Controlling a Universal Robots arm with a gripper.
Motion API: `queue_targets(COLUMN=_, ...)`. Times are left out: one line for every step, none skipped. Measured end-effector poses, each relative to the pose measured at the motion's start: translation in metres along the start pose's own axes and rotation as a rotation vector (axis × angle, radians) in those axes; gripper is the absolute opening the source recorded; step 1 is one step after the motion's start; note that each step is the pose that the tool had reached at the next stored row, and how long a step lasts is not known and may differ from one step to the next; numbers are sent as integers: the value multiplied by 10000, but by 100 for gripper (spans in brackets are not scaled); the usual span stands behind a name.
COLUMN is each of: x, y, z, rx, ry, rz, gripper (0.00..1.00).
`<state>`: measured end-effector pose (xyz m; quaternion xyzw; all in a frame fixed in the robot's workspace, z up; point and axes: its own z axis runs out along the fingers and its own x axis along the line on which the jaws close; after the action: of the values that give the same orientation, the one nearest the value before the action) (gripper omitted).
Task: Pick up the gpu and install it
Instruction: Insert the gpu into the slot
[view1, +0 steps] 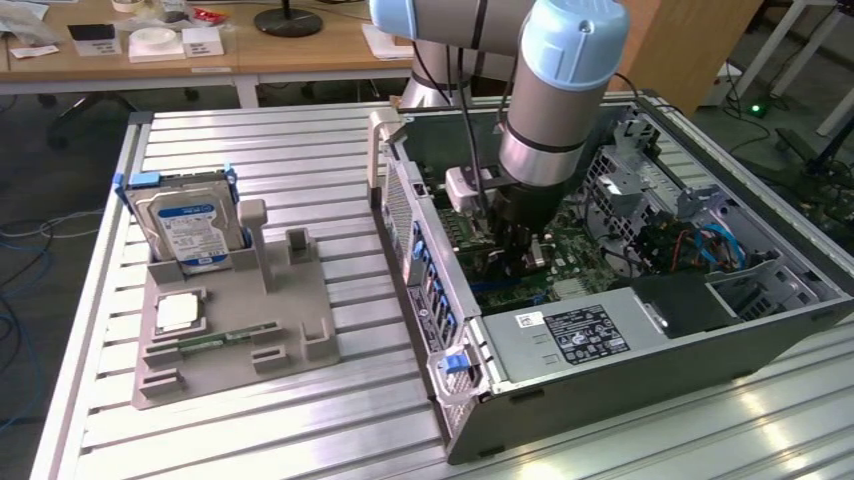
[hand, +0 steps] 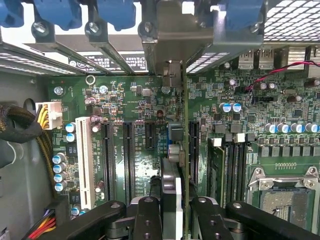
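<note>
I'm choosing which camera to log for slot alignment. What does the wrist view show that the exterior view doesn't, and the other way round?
Wrist view alone: the gpu seen edge-on, clamped in the gripper, its metal bracket at the case's rear slot openings, and the black expansion slots.

Exterior view alone: the grey fixture beside the case, with the hard drive upright in it and a memory stick lying flat.

Both: the green motherboard inside the open computer case.

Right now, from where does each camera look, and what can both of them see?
Exterior view: high, off the arm, looking down at the slatted table and open computer case; the arm shows.
Wrist view: on the wrist, facing the motherboard; the fingers hold the gpu on edge.
Shared: the motherboard.
</note>
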<state>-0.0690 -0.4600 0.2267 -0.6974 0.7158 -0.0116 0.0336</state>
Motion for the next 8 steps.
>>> queue_targets(x=0, y=0, z=1, rx=0, ry=-1, rz=0, gripper=28)
queue_targets(x=1, y=0, z=4, rx=1, ry=-1, rz=0, gripper=28)
queue_targets(x=1, y=1, z=11, rx=1, ry=-2, rz=1, gripper=28)
queue_targets(x=1, y=2, z=17, rx=-1, ry=1, rz=0, gripper=28)
queue_targets(x=2, y=2, z=23, rx=-3, ry=6, rz=0, gripper=28)
queue_targets(x=2, y=3, z=28, rx=-4, ry=9, rz=0, gripper=28)
queue_targets(x=3, y=3, z=34, rx=-5, ry=11, rz=0, gripper=28)
queue_targets(x=3, y=3, z=39, rx=-5, ry=11, rz=0, gripper=28)
